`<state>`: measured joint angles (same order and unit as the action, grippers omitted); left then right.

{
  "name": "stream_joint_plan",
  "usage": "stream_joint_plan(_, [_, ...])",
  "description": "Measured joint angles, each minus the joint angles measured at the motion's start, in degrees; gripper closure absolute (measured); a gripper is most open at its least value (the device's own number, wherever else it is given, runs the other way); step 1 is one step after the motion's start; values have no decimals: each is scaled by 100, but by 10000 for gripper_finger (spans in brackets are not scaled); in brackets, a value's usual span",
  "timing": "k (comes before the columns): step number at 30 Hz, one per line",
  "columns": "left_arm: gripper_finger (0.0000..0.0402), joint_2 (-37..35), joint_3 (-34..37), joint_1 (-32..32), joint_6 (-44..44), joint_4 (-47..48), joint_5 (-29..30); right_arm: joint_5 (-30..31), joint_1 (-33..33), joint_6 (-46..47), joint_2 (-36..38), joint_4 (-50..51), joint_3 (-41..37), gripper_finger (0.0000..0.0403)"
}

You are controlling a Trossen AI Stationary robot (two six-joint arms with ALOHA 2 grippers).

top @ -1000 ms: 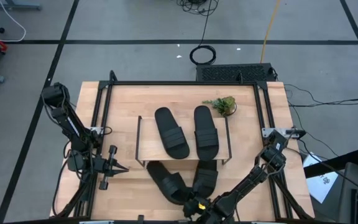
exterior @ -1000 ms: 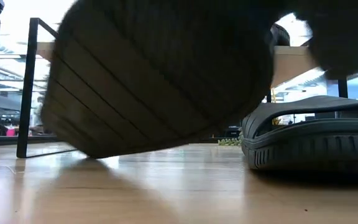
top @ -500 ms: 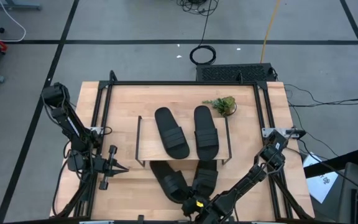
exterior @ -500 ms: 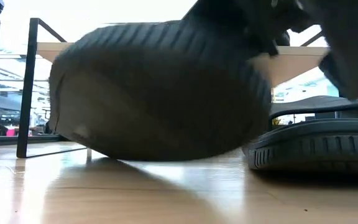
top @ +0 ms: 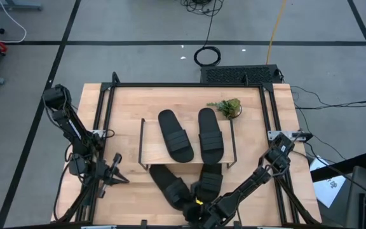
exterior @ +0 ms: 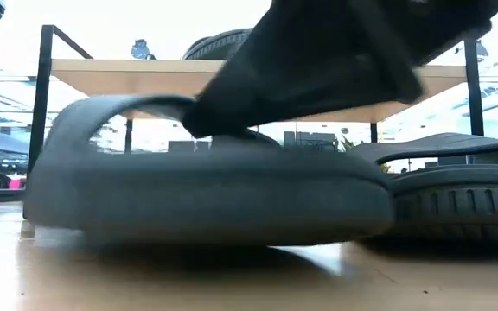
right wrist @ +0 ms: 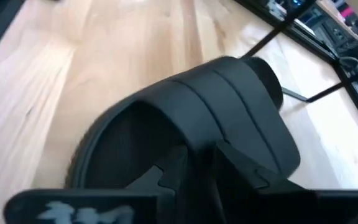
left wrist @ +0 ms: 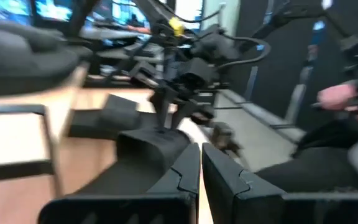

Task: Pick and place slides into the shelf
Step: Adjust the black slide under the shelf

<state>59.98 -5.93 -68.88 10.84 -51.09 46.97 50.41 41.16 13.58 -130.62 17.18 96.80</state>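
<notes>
Right gripper (top: 192, 198) letting go of the left slide's strap at the table's near edge. Best slid flat and straight under the shelf (top: 146, 151), beside the other slide (top: 210, 179). Left gripper (top: 114, 172) pressed together, waiting near the left edge.

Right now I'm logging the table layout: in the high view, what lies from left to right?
Left gripper → shelf → left slide on top → right slide on top → small green plant → right arm's base.
</notes>
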Motion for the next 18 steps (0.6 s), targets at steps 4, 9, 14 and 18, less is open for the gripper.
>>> stream_joint_plan(4, [380, 0, -2, 1, 331, 133, -258, -10, 25, -158, -11, -33, -5, 308])
stream_joint_plan(9, [380, 0, -2, 21, 594, 305, -284, 154, -6, -264, -13, -38, -5, 299])
stream_joint_plan(14, [380, 152, -7, 117, 1131, 393, -799, 181, -17, -630, -5, -222, -7, 308])
stream_joint_plan(18, [380, 547, -7, 231, 1546, 389, -804, 157, -5, -739, 69, -235, -9, 307])
